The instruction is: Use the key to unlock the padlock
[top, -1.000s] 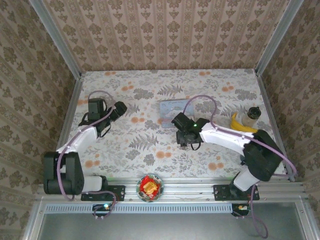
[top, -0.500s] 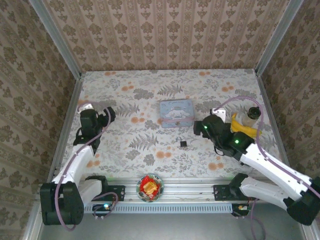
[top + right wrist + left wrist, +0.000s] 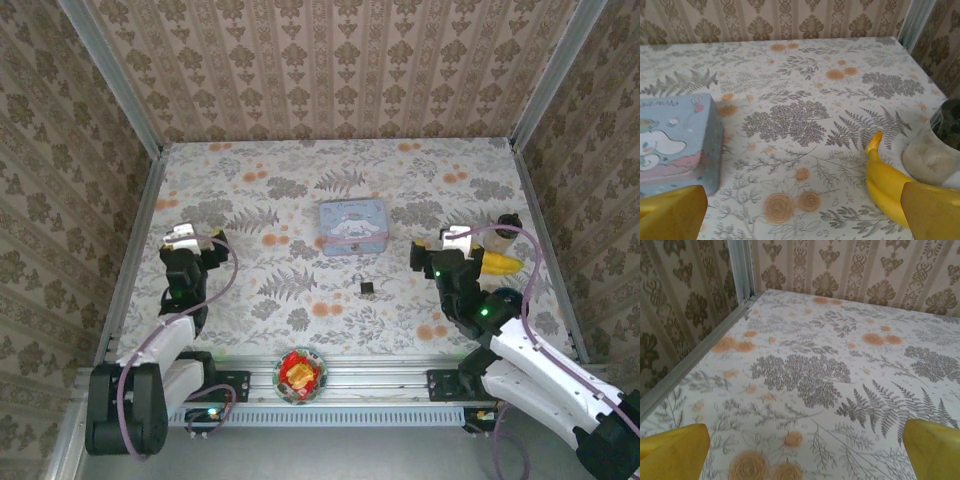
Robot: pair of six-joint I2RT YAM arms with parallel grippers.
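Two grippers, both spread wide with nothing between the fingers. The left gripper [image 3: 188, 250] hovers at the left of the top view, over bare floral table [image 3: 280, 180]. The right gripper [image 3: 428, 258] hangs right of centre, near the banana [image 3: 497, 265] and jar [image 3: 508, 228]. The padlock [image 3: 367, 287] lies alone at centre frame, just below the blue tin [image 3: 353, 226] and well apart from both grippers. The key is too small to pick out.

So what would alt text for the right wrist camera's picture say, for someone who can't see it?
The right gripper, its yellow fingers wide apart, hangs over a floral table; a pale blue cartoon tin lies at left, a banana and a jar at right.
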